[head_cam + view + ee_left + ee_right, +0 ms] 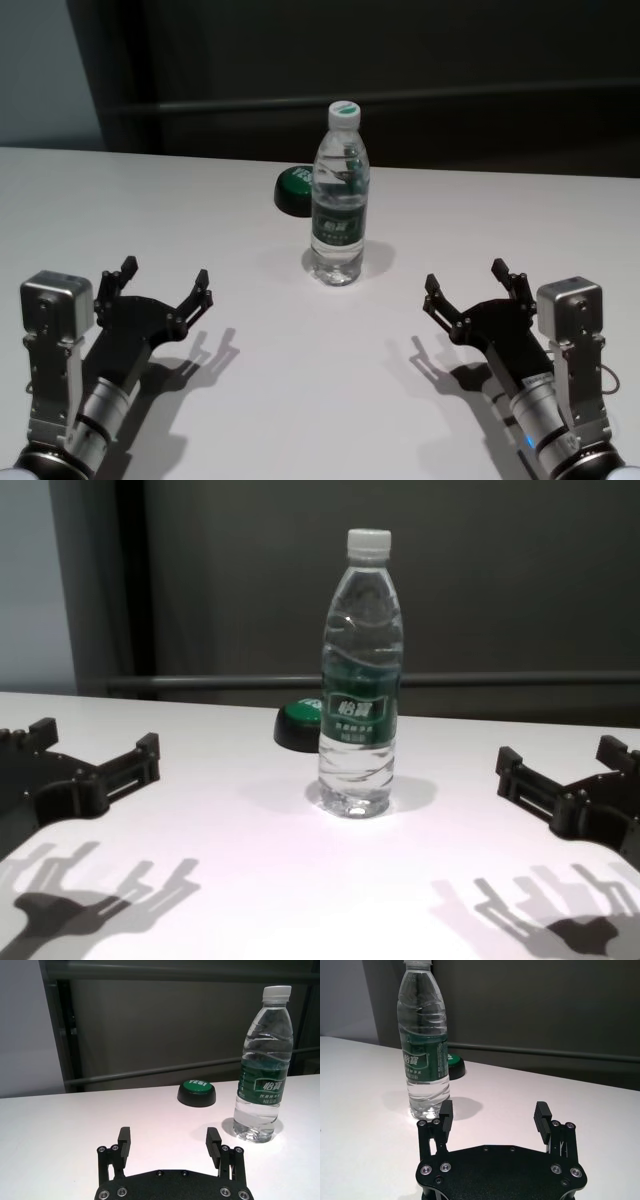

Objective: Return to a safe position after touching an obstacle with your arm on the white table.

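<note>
Left gripper (166, 282) and right gripper (465, 282): jaws spread wide, empty, well apart from the upright bottle (338, 200) on the desk (300, 380)

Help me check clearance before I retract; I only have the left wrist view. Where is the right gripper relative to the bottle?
Observer: The right gripper hovers over the white table, nearer the robot than the bottle and to its right, not touching it.
Operator: Are its jaws open?
Observer: Yes. The right wrist view shows them spread wide with nothing between them.
Operator: And my left arm, seen from above?
Observer: In the head view the left gripper sits to the bottle's near left, with table surface showing between them.
</note>
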